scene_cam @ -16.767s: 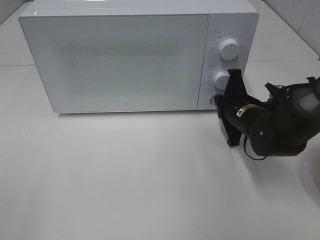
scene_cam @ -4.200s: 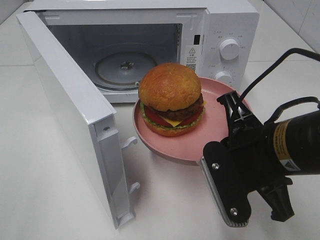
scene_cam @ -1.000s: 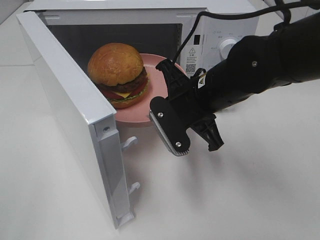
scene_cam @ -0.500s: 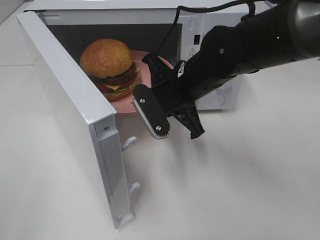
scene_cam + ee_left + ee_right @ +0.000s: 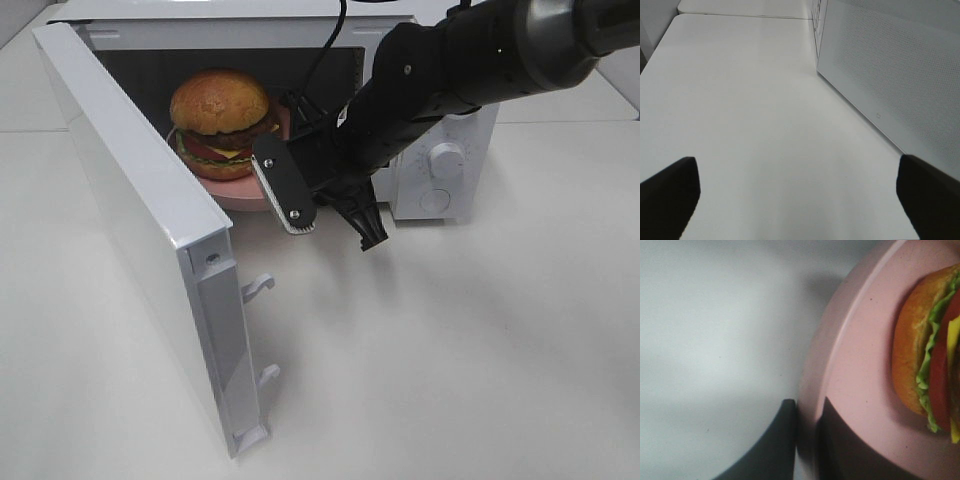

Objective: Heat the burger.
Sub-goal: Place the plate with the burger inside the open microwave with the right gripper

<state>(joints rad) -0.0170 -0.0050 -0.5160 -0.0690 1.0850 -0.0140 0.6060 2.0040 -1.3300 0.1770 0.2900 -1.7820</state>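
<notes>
From the high camera, the round burger with a glossy golden-brown bun [image 5: 220, 110] sits on a flat pink round plate [image 5: 235, 190]. The right hand [image 5: 275, 170] pinches the plate by its right rim and holds both just inside the white box-shaped microwave oven [image 5: 440, 150]. Its white hinged door [image 5: 140, 220] stands wide, giving the load room to pass. Holding the rim likely keeps the food untouched and level. The black arm hides the plate's right part and whether it rests on the oven floor.

The left wrist camera shows the left hand [image 5: 797, 165] spread wide over the bare white counter [image 5: 740, 100], holding nothing. The dotted white panel beside it is probably the door's outer face.

At the right wrist, two dark fingers [image 5: 782, 440] clamp the pink rim. The burger is cut off at the frame edge.
</notes>
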